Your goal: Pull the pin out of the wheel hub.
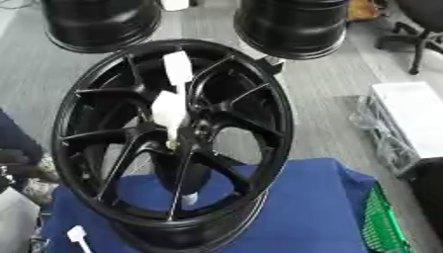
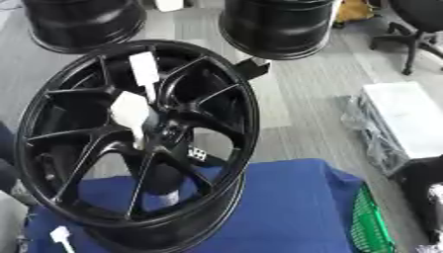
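Wheel hub (image 1: pixel 197 129) of a black spoked wheel lies face up, tilted a little, on the blue-covered worktop (image 1: pixel 303 207). The left robot hand shows, open, at the far left edge of the left view; the right hand cannot be made out, so whether it is released, clenched or grasping anything cannot be told.

At the centre of the wheel a white pin (image 1: pixel 169 107) sticks out towards the camera, its broad end up and a thin stem running down to the hub. Just above it a second white tab (image 1: pixel 177 66) lies against the upper spokes. A small white piece (image 1: pixel 76 235) rests on the blue cover near the lower left corner, apart from the wheel.

A green basket (image 1: pixel 380 222) shows at the worktop's right edge. Beyond, on the grey floor (image 1: pixel 320 99), stand two more black wheels (image 1: pixel 100 22) (image 1: pixel 290 24), a white box (image 1: pixel 414 118) and an office chair (image 1: pixel 417 29).
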Controlling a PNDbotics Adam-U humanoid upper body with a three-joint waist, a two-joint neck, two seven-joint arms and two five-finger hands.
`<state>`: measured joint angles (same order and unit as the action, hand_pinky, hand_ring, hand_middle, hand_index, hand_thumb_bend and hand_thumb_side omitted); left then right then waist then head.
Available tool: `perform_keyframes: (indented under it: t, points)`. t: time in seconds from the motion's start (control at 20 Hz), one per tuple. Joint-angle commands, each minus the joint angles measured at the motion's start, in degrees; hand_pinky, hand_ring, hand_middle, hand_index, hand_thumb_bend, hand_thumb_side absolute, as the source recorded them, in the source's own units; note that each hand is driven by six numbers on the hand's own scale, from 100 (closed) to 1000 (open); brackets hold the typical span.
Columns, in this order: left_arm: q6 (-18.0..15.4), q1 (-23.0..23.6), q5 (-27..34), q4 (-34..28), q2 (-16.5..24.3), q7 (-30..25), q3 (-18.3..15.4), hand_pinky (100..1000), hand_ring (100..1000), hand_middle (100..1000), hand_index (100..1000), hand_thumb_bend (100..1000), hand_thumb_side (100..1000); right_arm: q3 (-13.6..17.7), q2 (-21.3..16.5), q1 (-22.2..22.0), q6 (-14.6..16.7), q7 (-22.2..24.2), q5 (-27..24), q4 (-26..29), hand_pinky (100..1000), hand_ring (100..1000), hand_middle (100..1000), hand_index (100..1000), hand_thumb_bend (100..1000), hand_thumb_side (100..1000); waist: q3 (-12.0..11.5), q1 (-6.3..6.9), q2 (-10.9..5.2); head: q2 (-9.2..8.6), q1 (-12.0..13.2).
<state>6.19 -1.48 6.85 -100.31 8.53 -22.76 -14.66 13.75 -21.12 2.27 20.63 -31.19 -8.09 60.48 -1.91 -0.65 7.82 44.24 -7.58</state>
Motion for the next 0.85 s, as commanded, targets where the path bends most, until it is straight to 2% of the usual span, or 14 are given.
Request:
perform_keyframes:
  t: [0.05,0.2,0.35,0.6,0.85]
  points:
    - [-0.3,-0.2,0.2,-1.0,0.4,-0.1,0.0,731,585,573,657,392,740,-0.5,2.2,-0.1,-0.2,3.1,5.5,11.5,697,671,700,822,100,591,0.1,0.05,-0.84,-0.12,0.2]
    - [-0.2,-0.4,0.4,-1.2,0.2,-0.4,0.3,731,586,572,656,391,740,-3.8,5.3,-0.3,0.9,8.4,7.3,20.6,694,662,690,821,100,555,0.1,0.18,-0.87,-0.12,0.8]
    - [-0.2,-0.4,0.5,-1.3,0.1,-0.5,0.5,731,586,572,656,390,740,-6.9,7.2,-0.1,1.4,12.5,7.7,25.8,693,657,684,820,100,555,0.0,0.29,-0.90,-0.12,1.5]
    - [-0.2,-0.4,0.9,-1.7,0.2,-0.6,0.8,731,586,572,656,388,739,-11.6,8.0,-0.2,1.2,17.3,6.2,28.4,687,646,670,818,100,568,-0.5,0.34,-1.06,-0.12,2.0]
    - [-0.2,-0.5,1.0,-1.7,0.1,-0.7,1.1,730,586,572,655,387,738,-13.1,8.5,-0.2,0.9,19.0,5.3,28.2,686,644,667,815,100,574,-0.6,0.46,-1.05,-0.12,2.3]
